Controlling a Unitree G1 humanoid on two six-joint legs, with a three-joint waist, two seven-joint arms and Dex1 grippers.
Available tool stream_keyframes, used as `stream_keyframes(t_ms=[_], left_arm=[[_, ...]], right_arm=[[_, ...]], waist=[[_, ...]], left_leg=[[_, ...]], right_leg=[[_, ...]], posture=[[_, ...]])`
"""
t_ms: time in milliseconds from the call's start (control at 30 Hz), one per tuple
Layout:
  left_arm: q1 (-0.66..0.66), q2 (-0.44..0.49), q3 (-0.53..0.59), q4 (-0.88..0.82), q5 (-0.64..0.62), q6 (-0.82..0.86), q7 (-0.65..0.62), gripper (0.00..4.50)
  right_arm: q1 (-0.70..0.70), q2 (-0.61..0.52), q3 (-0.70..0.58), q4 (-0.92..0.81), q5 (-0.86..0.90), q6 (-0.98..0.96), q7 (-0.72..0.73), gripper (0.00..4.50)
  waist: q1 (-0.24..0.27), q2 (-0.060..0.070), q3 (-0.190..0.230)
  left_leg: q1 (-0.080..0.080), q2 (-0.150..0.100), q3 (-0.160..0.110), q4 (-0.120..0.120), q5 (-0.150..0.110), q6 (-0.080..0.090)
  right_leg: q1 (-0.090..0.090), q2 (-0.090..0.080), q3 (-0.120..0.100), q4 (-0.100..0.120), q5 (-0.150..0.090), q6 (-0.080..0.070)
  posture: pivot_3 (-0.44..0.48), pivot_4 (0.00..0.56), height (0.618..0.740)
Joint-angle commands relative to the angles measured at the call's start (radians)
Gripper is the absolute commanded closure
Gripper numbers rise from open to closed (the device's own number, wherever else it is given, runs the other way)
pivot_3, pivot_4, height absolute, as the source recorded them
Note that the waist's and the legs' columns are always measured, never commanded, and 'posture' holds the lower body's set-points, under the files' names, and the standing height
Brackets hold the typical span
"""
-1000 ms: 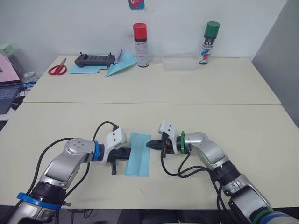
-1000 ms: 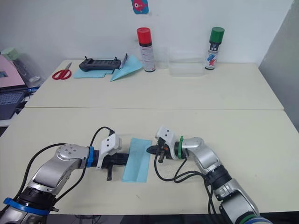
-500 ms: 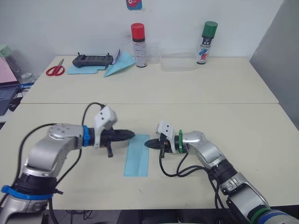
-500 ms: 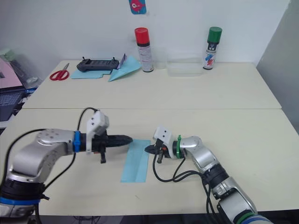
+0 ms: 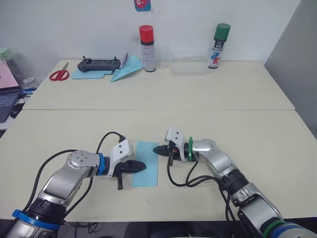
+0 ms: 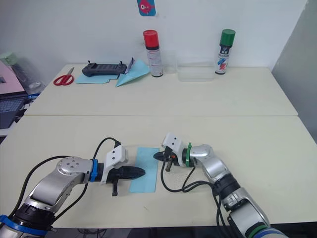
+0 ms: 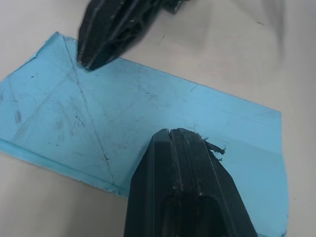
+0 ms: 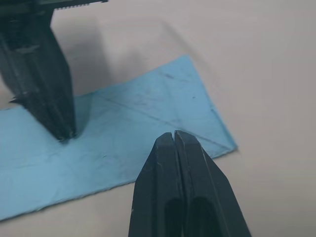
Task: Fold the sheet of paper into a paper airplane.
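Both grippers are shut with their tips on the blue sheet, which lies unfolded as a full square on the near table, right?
Not quite. The sheet of paper is not a full square: it lies folded into a long narrow strip, as the left eye view shows. The rest holds: the left gripper and right gripper are both shut, tips on the sheet.

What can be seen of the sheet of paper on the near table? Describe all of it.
The sheet of paper is thin and light blue, folded to a long rectangle and lying flat on the near table. Faint diagonal crease lines cross it. The left pincer, shut, has its tip over the middle of the sheet; the right pincer, also shut, has its tip over the far right edge.
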Motion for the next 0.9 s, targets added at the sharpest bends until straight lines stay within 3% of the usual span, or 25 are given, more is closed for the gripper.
stream_keyframes(t_ms=[33, 200, 367, 500, 900], left_arm=[[0.023, 0.021, -0.041, 0.080, 0.079, -0.048, -0.005, 4.50], [0.026, 0.017, -0.034, 0.095, 0.072, -0.067, -0.007, 4.50], [0.023, 0.009, -0.026, 0.086, 0.063, -0.060, -0.003, 4.50], [0.035, 0.011, -0.016, 0.058, 0.046, -0.033, -0.003, 4.50], [0.052, 0.022, -0.001, 0.018, 0.040, 0.023, -0.006, 4.50]], right_arm=[[-0.030, -0.017, -0.058, 0.156, -0.073, -0.047, -0.139, 4.45], [-0.056, -0.018, -0.086, 0.187, -0.069, -0.117, -0.163, 4.45], [-0.011, -0.030, -0.117, -0.018, 0.051, -0.125, -0.004, 4.45], [0.051, -0.081, -0.054, -0.157, 0.060, -0.043, 0.125, 4.45], [0.105, -0.052, 0.089, -0.121, -0.057, -0.025, 0.172, 4.45]], waist=[[0.000, 0.000, 0.000], [0.000, 0.000, -0.002], [0.005, 0.001, -0.002], [0.005, 0.003, -0.001], [0.001, 0.002, -0.001]], left_leg=[[0.000, 0.000, 0.000, 0.000, 0.000, 0.000], [0.002, 0.000, 0.000, 0.000, 0.000, 0.000], [-0.002, -0.001, 0.000, 0.000, 0.000, 0.000], [-0.002, -0.001, 0.000, -0.002, 0.000, 0.001], [-0.001, 0.000, 0.000, -0.003, 0.000, 0.000]], right_leg=[[0.000, 0.000, 0.000, 0.000, 0.000, 0.000], [0.000, -0.001, 0.000, 0.000, 0.000, 0.000], [0.000, -0.001, 0.000, 0.000, 0.000, 0.001], [0.000, -0.001, 0.000, 0.000, 0.002, 0.005], [-0.001, 0.000, 0.000, 0.000, -0.002, -0.002]], posture=[[0.000, 0.150, 0.740], [0.000, 0.150, 0.740], [0.000, 0.150, 0.740], [0.000, 0.150, 0.740], [0.000, 0.150, 0.740]])
